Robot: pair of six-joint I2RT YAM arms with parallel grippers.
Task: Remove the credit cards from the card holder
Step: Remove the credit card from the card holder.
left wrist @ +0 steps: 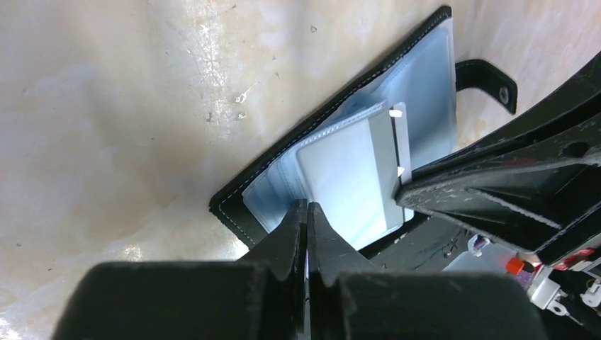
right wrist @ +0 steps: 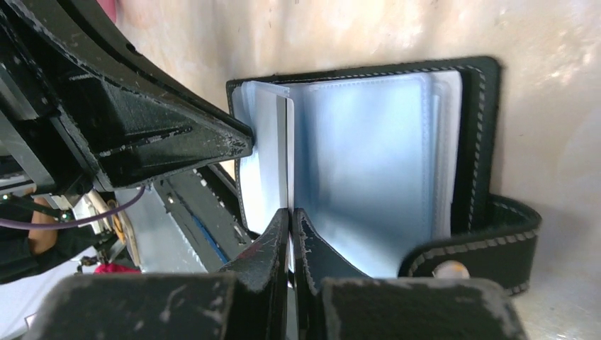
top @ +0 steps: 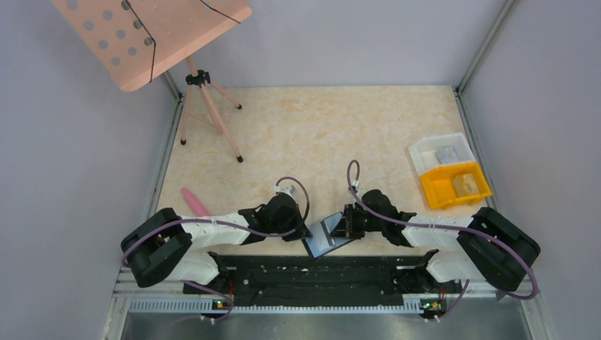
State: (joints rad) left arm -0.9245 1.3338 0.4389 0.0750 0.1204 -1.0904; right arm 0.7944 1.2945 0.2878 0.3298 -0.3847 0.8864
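- Reaching low and inward on the left, pinching the left gripper [left wrist: 307, 207] tight onto a clear sleeve of the card holder [left wrist: 422, 85].
- Mirroring on the right, clamping the right gripper [right wrist: 290, 212] onto a thin leaf.
- Facing tip to tip at centre, just apart.

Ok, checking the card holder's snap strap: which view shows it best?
Right wrist: the strap curls at the card holder's lower right, stitching and metal snap plain. Left wrist shows only its black tab beyond the holder's edge. Top external shows the holder tiny, strap indiscernible.
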